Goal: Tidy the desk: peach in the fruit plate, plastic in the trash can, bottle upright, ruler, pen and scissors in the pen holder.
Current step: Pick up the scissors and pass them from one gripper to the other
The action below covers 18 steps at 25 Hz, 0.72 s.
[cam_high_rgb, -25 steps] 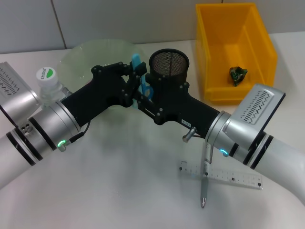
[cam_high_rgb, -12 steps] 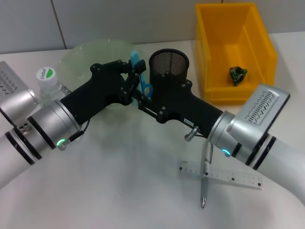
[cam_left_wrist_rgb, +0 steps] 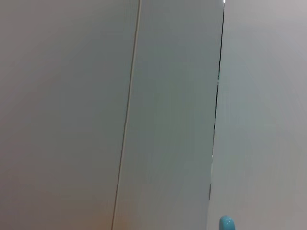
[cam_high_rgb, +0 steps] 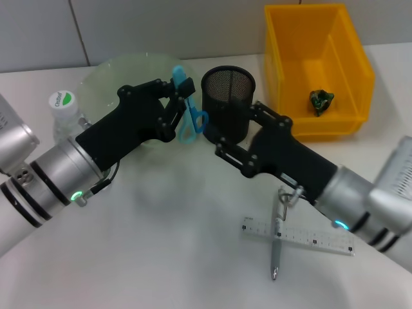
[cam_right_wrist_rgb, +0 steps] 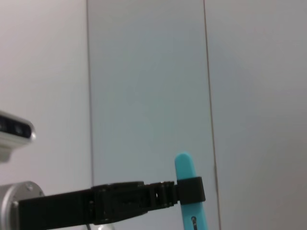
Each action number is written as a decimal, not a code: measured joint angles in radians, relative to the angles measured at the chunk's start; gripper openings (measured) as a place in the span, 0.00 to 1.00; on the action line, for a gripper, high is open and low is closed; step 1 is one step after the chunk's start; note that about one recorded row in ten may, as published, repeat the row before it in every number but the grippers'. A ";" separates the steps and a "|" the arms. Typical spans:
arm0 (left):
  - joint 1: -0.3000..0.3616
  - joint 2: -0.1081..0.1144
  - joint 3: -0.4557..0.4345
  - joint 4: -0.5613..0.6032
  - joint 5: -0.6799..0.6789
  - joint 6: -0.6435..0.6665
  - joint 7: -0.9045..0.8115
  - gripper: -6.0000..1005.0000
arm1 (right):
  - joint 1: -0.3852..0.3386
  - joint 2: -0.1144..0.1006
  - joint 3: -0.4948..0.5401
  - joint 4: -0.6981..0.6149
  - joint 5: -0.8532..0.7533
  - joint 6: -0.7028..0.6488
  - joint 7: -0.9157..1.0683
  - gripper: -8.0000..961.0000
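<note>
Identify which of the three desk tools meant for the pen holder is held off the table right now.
The blue scissors, clamped in the left gripper beside the mesh pen holder. The ruler and the pen lie crossed on the table.

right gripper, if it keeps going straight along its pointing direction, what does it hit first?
Probably the pen holder: the right gripper points up-left, right at its base. Depth is unclear; if it passes beside it, the scissors held by the left gripper come next.

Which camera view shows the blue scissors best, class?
The head view: the scissors show whole, handles hanging, clamped in the left gripper. The right wrist view shows only the clamped upper part; the left wrist view just a blue tip.
</note>
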 joint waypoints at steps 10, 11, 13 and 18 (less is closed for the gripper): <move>0.032 0.000 0.006 0.006 0.000 0.093 -0.047 0.10 | -0.086 -0.004 -0.004 -0.154 -0.062 -0.110 0.261 0.82; 0.039 0.000 0.006 0.011 0.000 0.110 -0.063 0.10 | -0.092 -0.004 -0.008 -0.169 -0.071 -0.116 0.294 0.85; 0.056 0.001 0.006 0.032 0.000 0.146 -0.107 0.10 | -0.107 -0.006 -0.013 -0.210 -0.098 -0.137 0.369 0.85; 0.109 0.002 0.002 0.106 -0.001 0.247 -0.282 0.10 | -0.132 -0.006 -0.015 -0.299 -0.164 -0.208 0.521 0.86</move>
